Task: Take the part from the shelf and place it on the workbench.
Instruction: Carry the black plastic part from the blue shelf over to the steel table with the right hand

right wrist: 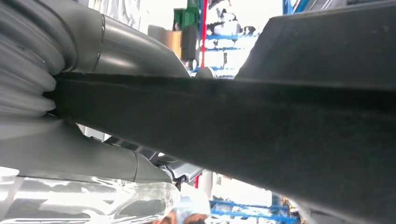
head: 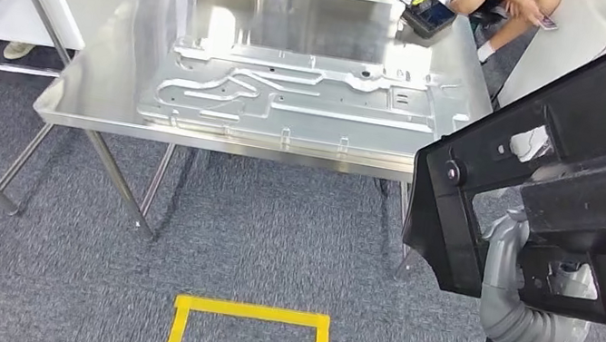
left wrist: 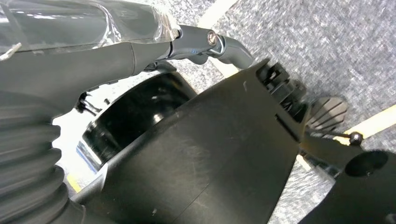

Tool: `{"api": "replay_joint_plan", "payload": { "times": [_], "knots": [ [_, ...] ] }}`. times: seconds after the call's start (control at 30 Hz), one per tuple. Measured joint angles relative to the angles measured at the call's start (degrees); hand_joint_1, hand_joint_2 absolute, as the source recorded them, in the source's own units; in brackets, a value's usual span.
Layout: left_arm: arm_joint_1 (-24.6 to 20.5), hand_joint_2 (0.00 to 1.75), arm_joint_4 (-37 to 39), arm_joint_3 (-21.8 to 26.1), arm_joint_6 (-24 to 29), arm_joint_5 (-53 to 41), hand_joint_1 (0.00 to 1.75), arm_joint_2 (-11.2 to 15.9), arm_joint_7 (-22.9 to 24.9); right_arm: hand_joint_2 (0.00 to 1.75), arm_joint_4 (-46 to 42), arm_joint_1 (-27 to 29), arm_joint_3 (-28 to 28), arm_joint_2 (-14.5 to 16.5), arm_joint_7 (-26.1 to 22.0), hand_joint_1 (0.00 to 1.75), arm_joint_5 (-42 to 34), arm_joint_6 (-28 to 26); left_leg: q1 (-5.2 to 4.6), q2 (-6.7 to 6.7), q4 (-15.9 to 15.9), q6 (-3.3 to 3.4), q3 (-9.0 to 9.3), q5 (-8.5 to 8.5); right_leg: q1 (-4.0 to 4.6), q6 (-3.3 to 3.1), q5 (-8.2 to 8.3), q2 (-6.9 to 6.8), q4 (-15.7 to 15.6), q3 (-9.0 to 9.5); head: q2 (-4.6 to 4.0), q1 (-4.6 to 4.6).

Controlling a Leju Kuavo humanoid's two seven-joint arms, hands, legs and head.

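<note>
1. Head view first: I have the black part [head: 574, 177], a large moulded plastic panel with cut-out openings, carried up at my right side, in front of the camera and off the floor. It is off the shelf already, so I judge the step in hand to be the carry to the workbench [head: 89, 105].

2. Right wrist view puts the right hand [right wrist: 93, 60] hard against the part [right wrist: 261, 135]. A thick grey thumb lies over one face of the panel's dark edge and more of the hand sits on the other face, so I read it as gripping that edge. How tightly it is closed I cannot tell.

3. Left wrist view shows the left hand [left wrist: 93, 60] with its grey thumb and a dark finger open beside my own black base. It is away from the panel, so I take it as holding nothing.

4. On the stainless workbench lies a long stamped metal sheet [head: 292, 100], covering most of the near half. The far strip of the top is bare steel. A person sits beyond the far edge.

5. My next move, as I judge it: step closer, swing the part leftward over the bench, and lower it without striking the bench rim or scraping the sheet. The panel blocks much of my right-hand sightline, so clearance there is a risk.
</note>
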Motion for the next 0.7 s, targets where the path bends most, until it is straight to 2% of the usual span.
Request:
{"api": "replay_joint_plan", "payload": {
  "times": [0.1, 0.13, 0.17, 0.23, 0.27, 0.3, 0.33, 0.37, 0.4, 0.43, 0.47, 0.5, 0.57, 0.63, 0.67, 0.7],
  "knots": [
    [0.04, 1.75, 0.00, -0.01, -0.01, 0.14, 0.00, 0.02, -0.09, 1.75, 0.09, 0.32, -0.48, 0.17, -0.30, 1.75, -0.22, 0.01, 0.04, 0.09, 0.11, -0.78, 0.17, -0.73, 0.10, -1.31, -0.78, 0.19, -0.16, 0.12, 0.01, -0.05],
    [0.01, 1.75, 0.00, 0.00, -0.01, 0.18, 0.00, 0.03, -0.12, 1.75, 0.10, 0.36, -0.62, 0.25, -0.38, 1.75, -0.31, 0.01, 0.12, 0.15, 1.36, -1.07, -0.31, -1.41, 0.05, -1.70, -0.95, 0.17, -0.21, 0.30, 0.01, -0.11],
    [-0.02, 1.75, 0.00, 0.00, -0.01, 0.20, 0.00, 0.04, -0.16, 1.75, 0.10, 0.36, -0.75, 0.33, -0.44, 1.75, -0.38, 0.02, 0.20, 0.20, 4.02, -1.37, -1.59, -2.63, -0.05, -2.07, -1.13, 0.10, -0.25, 0.54, 0.01, -0.17],
    [-0.24, 1.75, 0.00, 0.04, 0.01, 0.29, 0.00, 0.06, -0.31, 1.75, 0.11, 0.44, -0.96, 0.44, -0.46, 1.75, -0.43, 0.02, 0.23, 0.26, 12.67, -1.81, -6.43, -5.85, 0.03, -2.53, -1.61, -0.08, -0.26, 0.95, 0.01, -0.29],
    [-0.43, 1.75, 0.00, 0.07, 0.02, 0.34, 0.00, 0.07, -0.36, 1.75, 0.12, 0.50, -1.02, 0.48, -0.46, 1.75, -0.46, 0.02, 0.21, 0.26, 16.68, -1.91, -8.93, -6.89, 0.10, -2.63, -1.87, -0.15, -0.26, 1.20, 0.01, -0.28],
    [-0.61, 1.75, 0.00, 0.09, 0.03, 0.37, 0.00, 0.08, -0.39, 1.75, 0.13, 0.57, -1.07, 0.50, -0.46, 1.75, -0.49, 0.02, 0.18, 0.25, 18.84, -1.88, -10.57, -6.84, 0.19, -2.65, -2.17, -0.19, -0.26, 1.56, 0.01, -0.29],
    [-0.73, 1.75, 0.00, 0.09, 0.03, 0.37, 0.00, 0.09, -0.38, 1.75, 0.13, 0.63, -1.10, 0.52, -0.46, 1.75, -0.51, 0.02, 0.13, 0.26, 18.54, -1.70, -11.03, -5.50, 0.29, -2.64, -2.50, -0.18, -0.26, 2.04, 0.01, -0.29],
    [-0.77, 1.75, 0.00, 0.08, 0.02, 0.36, 0.00, 0.09, -0.35, 1.75, 0.13, 0.65, -1.14, 0.54, -0.46, 1.75, -0.53, 0.02, 0.06, 0.26, 15.85, -1.38, -10.35, -3.08, 0.40, -2.60, -2.85, -0.13, -0.27, 2.62, 0.01, -0.29],
    [-0.71, 1.75, 0.00, 0.07, 0.02, 0.34, 0.00, 0.09, -0.30, 1.75, 0.13, 0.66, -1.16, 0.56, -0.46, 1.75, -0.55, 0.02, -0.10, 0.28, 11.53, -0.89, -8.94, -0.06, 0.50, -2.54, -3.23, -0.08, -0.28, 3.25, 0.01, -0.30],
    [-0.59, 1.75, 0.01, 0.06, 0.03, 0.32, 0.00, 0.10, -0.23, 1.75, 0.13, 0.66, -1.19, 0.57, -0.46, 1.75, -0.55, 0.02, -0.33, 0.32, 7.46, -0.29, -7.51, 2.22, 0.60, -2.43, -3.58, -0.05, -0.34, 3.72, 0.00, -0.27],
    [-0.49, 1.75, 0.02, 0.05, 0.03, 0.29, 0.00, 0.10, -0.14, 1.75, 0.15, 0.62, -1.20, 0.57, -0.44, 1.75, -0.55, 0.02, -0.55, 0.37, 4.24, 0.19, -6.43, 3.70, 0.66, -2.26, -3.85, 0.01, -0.37, 3.96, 0.00, -0.24],
    [-0.39, 1.75, 0.03, 0.04, 0.05, 0.28, 0.00, 0.10, -0.07, 1.75, 0.17, 0.59, -1.20, 0.58, -0.38, 1.75, -0.55, 0.02, -0.80, 0.41, 2.38, 0.56, -5.89, 4.30, 0.65, -2.02, -4.02, 0.05, -0.43, 4.01, 0.00, -0.20],
    [-0.35, 1.75, 0.04, 0.04, 0.14, 0.28, 0.00, 0.06, 0.14, 1.75, 0.26, 0.50, -1.20, 0.58, -0.18, 1.75, -0.55, 0.02, -1.01, 0.39, 1.51, 0.92, -5.65, 4.05, 0.58, -1.39, -4.20, 0.11, -0.68, 4.00, 0.00, -0.18],
    [-0.37, 1.75, 0.03, 0.04, 0.24, 0.28, 0.00, -0.07, 0.39, 1.75, 0.31, 0.35, -1.20, 0.59, 0.02, 1.75, -0.49, 0.02, -0.78, 0.31, 0.65, 1.32, -4.59, 4.05, 0.61, -0.82, -4.78, 0.04, -0.75, 4.66, 0.00, -0.15],
    [-0.36, 1.75, 0.02, 0.04, 0.28, 0.29, 0.00, -0.14, 0.57, 1.75, 0.32, 0.20, -1.21, 0.59, 0.08, 1.75, -0.44, 0.02, -0.52, 0.31, 0.18, 1.52, -3.89, 4.05, 0.70, -0.64, -5.73, 0.04, 0.74, 4.32, 0.01, -0.11],
    [-0.31, 1.75, 0.02, 0.03, 0.32, 0.30, 0.00, -0.18, 0.73, 1.75, 0.34, 0.10, -1.21, 0.58, 0.14, 1.75, -0.37, 0.02, -0.34, 0.33, -0.13, 1.71, -3.35, 3.99, 0.69, -0.52, -7.16, 0.04, 3.80, 3.02, 0.01, -0.07]
  ]
}}
